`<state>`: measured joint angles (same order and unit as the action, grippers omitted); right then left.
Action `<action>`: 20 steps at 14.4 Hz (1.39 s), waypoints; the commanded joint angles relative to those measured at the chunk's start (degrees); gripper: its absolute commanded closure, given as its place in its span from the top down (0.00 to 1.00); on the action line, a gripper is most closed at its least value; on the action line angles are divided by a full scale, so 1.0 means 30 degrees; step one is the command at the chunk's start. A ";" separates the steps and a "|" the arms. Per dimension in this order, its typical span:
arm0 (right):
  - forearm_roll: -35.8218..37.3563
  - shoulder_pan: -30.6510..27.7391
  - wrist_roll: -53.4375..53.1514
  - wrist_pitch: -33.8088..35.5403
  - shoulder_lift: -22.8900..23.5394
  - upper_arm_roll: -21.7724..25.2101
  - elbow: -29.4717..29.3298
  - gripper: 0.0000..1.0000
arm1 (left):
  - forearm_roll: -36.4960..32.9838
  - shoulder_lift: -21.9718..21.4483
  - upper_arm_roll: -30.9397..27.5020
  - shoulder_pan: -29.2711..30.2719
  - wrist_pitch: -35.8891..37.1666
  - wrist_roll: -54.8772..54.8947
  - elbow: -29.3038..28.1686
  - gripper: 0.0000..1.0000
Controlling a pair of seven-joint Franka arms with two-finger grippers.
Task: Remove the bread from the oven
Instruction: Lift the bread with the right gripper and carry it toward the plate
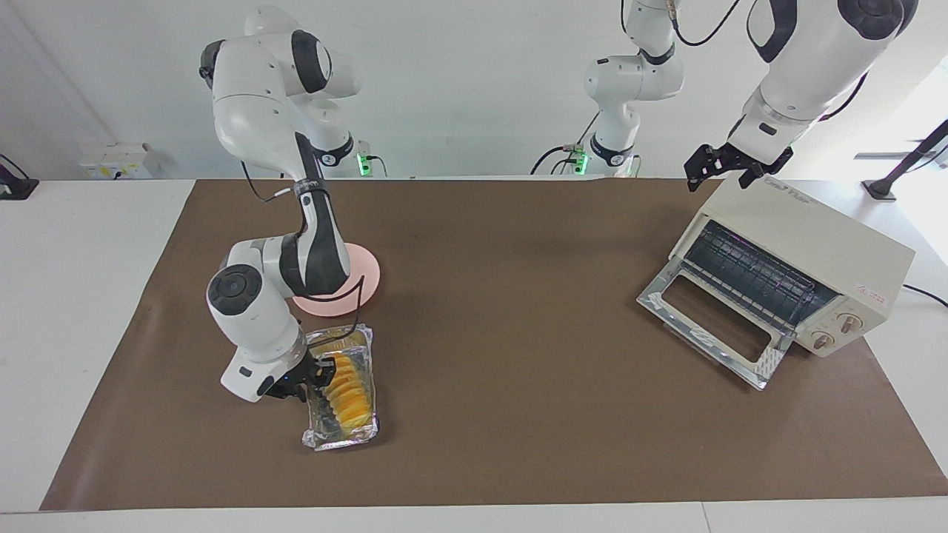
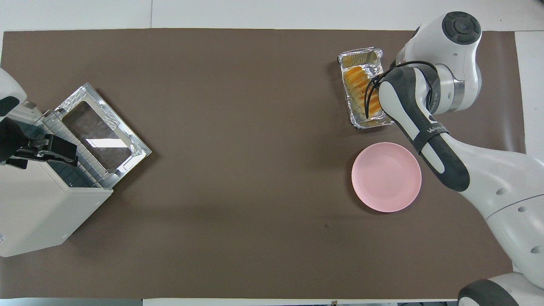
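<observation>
The right tool (image 1: pixel 320 372) is at the bread (image 1: pixel 346 391) in the foil tray (image 1: pixel 340 437); its grip cannot be told. The left tool (image 1: pixel 722 166) hangs released over the oven (image 1: pixel 807 244), whose door lies down

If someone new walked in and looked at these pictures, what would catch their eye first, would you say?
Probably the bright orange-yellow bread in its crinkled foil tray on the brown mat, toward the right arm's end of the table, with the right gripper down at it. Next, the oven at the left arm's end, its glass door dropped open, the left gripper above its top. A pink plate lies beside the tray, nearer the robots.
</observation>
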<state>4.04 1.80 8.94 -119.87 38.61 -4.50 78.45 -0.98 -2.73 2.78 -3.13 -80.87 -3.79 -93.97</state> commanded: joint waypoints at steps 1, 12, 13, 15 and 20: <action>0.0880 0.0159 0.0330 0.1340 -0.1383 -0.0200 0.0452 1.00 | 0.0239 -0.0232 0.0099 0.0224 0.0355 -0.0024 -0.0024 1.00; 0.2112 0.1625 -0.0403 -0.1583 -0.1501 -0.0201 0.2499 0.92 | 0.0239 -0.0232 0.0099 0.0224 0.0355 -0.0024 -0.0024 1.00; 0.2141 0.1741 -0.0403 -0.1876 -0.1676 -0.0201 0.2879 0.91 | 0.0239 -0.0232 0.0070 0.0224 0.0355 -0.0024 -0.0024 1.00; 0.2141 0.1772 -0.0257 -0.3364 -0.1998 -0.0201 0.4136 0.91 | 0.0239 -0.0232 0.0069 0.0224 0.0355 -0.0024 -0.0024 1.00; 0.2112 0.1304 0.1061 -0.4340 -0.2088 -0.0259 0.4700 0.53 | 0.0240 -0.0232 0.0098 0.0224 0.0355 -0.0024 -0.0024 1.00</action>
<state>9.31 7.05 10.42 -131.72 34.31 -4.67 89.93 -0.98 -2.73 2.78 -3.13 -80.86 -3.80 -93.97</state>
